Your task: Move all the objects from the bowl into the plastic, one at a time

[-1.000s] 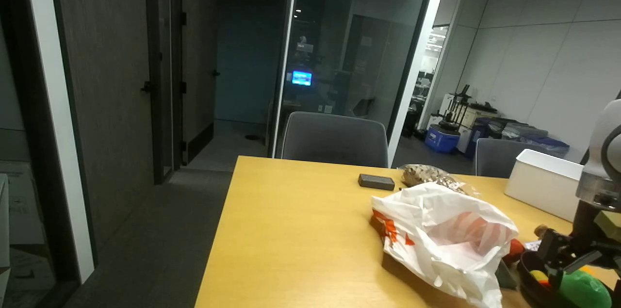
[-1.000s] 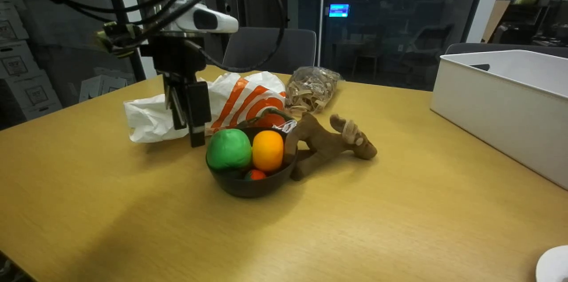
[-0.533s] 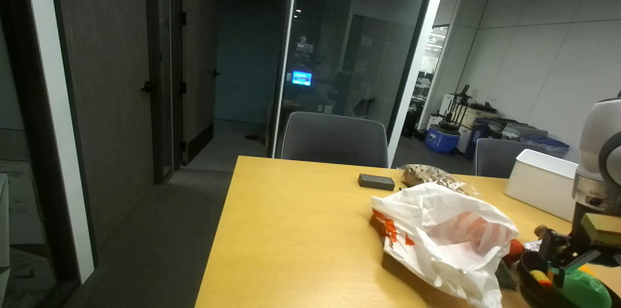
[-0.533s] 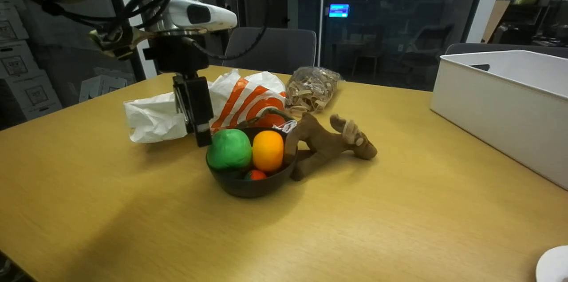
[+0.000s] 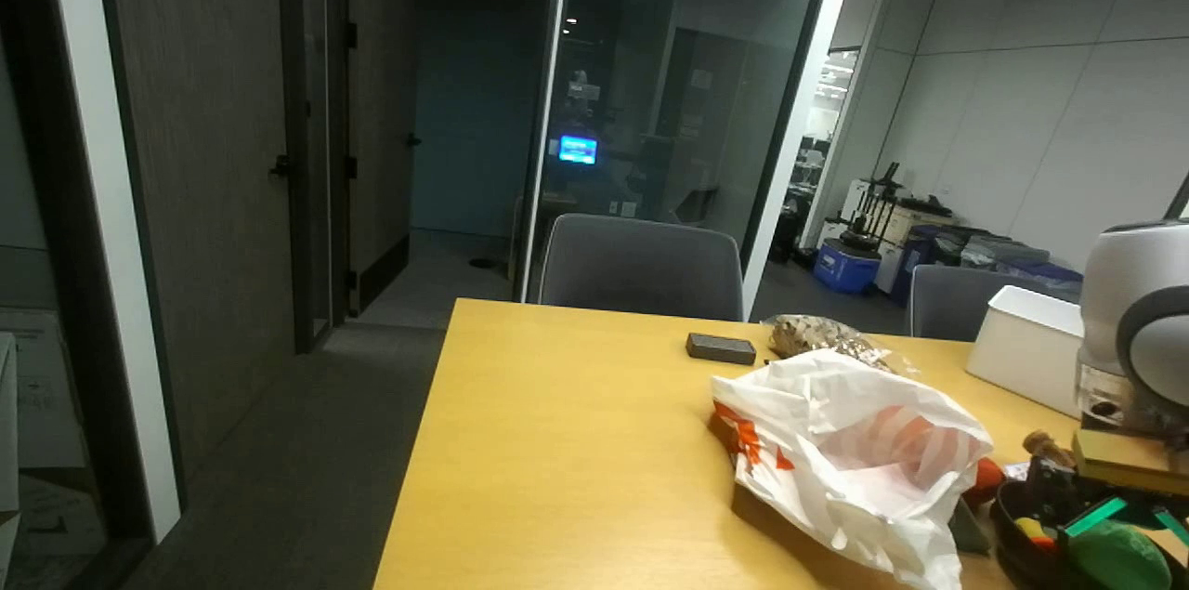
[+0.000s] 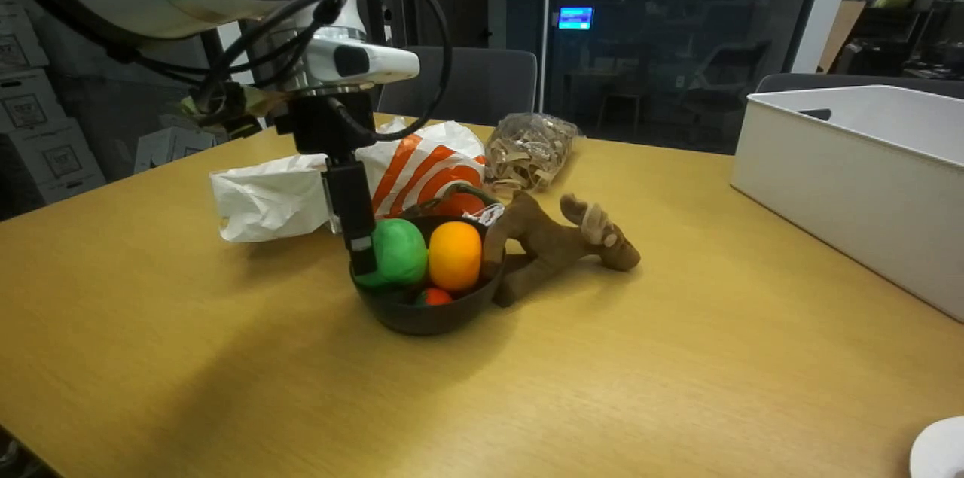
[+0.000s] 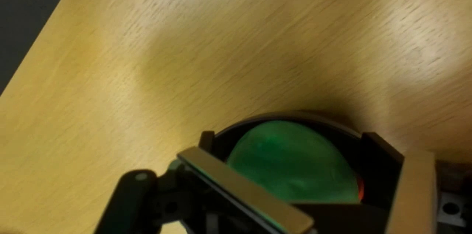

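A dark bowl [image 6: 425,320] stands on the table in both exterior views. It holds a green rounded object [image 6: 404,252], an orange object [image 6: 455,256] and a small red object [image 6: 435,297]. A yellow and red piece [image 5: 1033,531] also shows in the bowl. The white plastic bag [image 5: 808,441] with orange stripes lies beside the bowl, its mouth open. My gripper [image 7: 289,145] is open, with its fingers on either side of the green object [image 7: 284,156] in the wrist view. Whether the fingers touch it I cannot tell. The far finger is mostly hidden in an exterior view.
A brown plush moose [image 6: 553,245] leans against the bowl. A red object [image 6: 459,204] sits behind the bowl, by the bag. A clear bag of brownish pieces [image 6: 531,150], a dark block [image 5: 721,348] and a white bin [image 6: 836,184] stand on the table [image 5: 520,441].
My gripper has come down and over the bowl, from beside and above the green object to around it. The bowl, its contents and the bag have not visibly moved.
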Action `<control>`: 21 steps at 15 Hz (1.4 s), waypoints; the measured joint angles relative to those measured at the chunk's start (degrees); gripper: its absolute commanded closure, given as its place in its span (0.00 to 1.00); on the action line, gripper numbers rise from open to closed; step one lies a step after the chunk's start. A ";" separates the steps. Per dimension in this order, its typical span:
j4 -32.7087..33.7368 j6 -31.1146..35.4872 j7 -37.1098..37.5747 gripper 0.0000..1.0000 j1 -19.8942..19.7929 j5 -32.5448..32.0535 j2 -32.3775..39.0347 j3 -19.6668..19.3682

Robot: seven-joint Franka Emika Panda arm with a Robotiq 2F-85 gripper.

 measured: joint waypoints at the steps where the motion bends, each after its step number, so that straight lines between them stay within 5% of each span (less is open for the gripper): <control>1: 0.30 0.34 1.58 0.25 -0.05 -1.03 0.62 -0.16; 2: 0.68 0.57 2.99 0.26 -0.06 -2.01 1.00 -0.28; 10: 1.91 1.33 9.17 0.88 -0.04 -5.52 1.32 -0.49; 11: 1.94 1.33 9.39 0.45 -0.04 -5.57 1.32 -0.49; 13: 1.95 1.33 9.67 0.50 -0.03 -5.57 1.33 -0.49; 19: 2.08 1.23 9.82 0.06 -0.03 -5.57 0.91 -0.69; 21: 2.22 1.23 9.91 0.00 -0.04 -6.05 0.41 -1.01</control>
